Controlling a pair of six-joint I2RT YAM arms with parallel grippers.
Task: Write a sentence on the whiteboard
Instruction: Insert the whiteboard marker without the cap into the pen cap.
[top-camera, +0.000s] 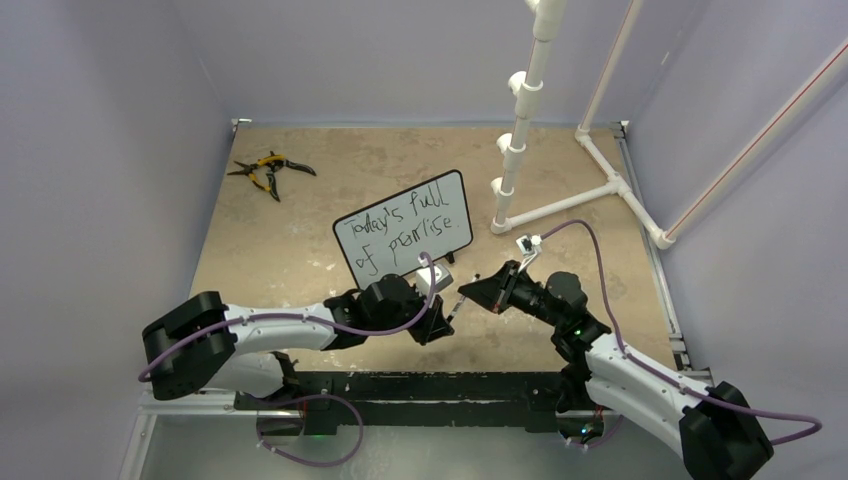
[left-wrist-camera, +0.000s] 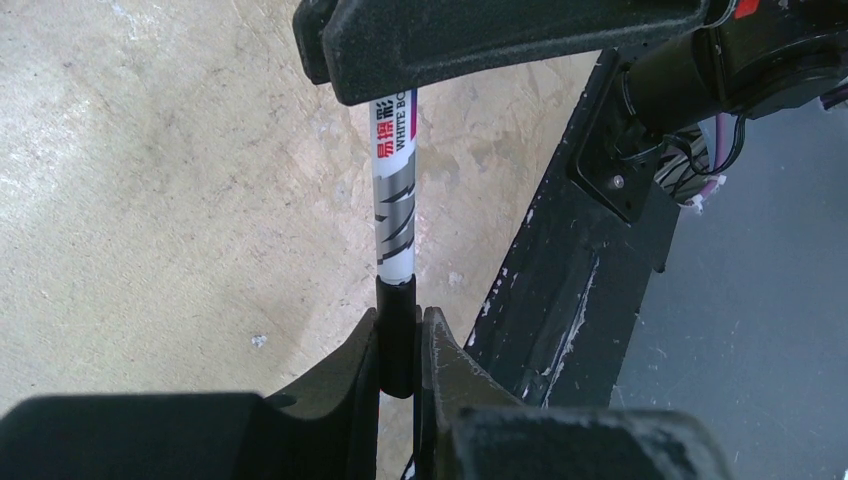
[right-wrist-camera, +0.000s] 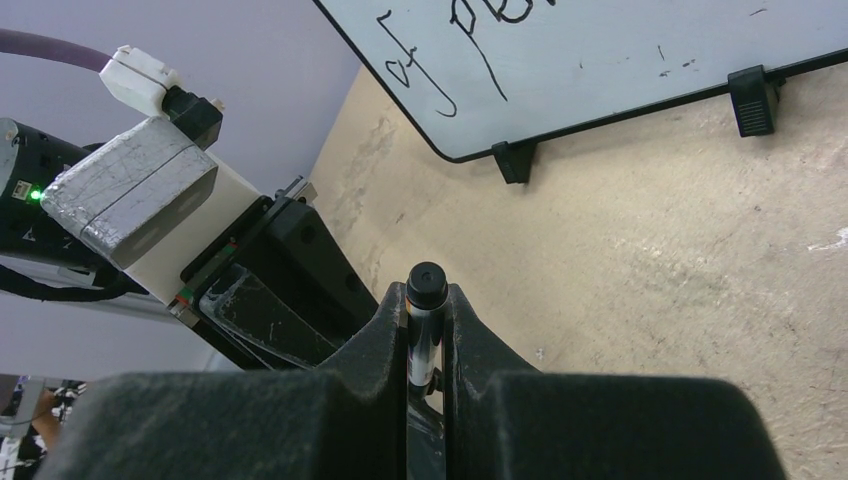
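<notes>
Top external: pliers (top-camera: 268, 172) well behind whiteboard (top-camera: 405, 232)

Black-framed whiteboard (top-camera: 452, 192) standing, black two-line sentence (top-camera: 415, 238)

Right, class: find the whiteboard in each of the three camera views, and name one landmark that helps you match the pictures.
Top external: the whiteboard stands mid-picture on the table, its writing facing the camera.
Left wrist: not in it.
Right wrist: the whiteboard fills the top of the picture, with its lower edge and two feet showing.
Shared landmark: the marker, visible in all three views.
</notes>
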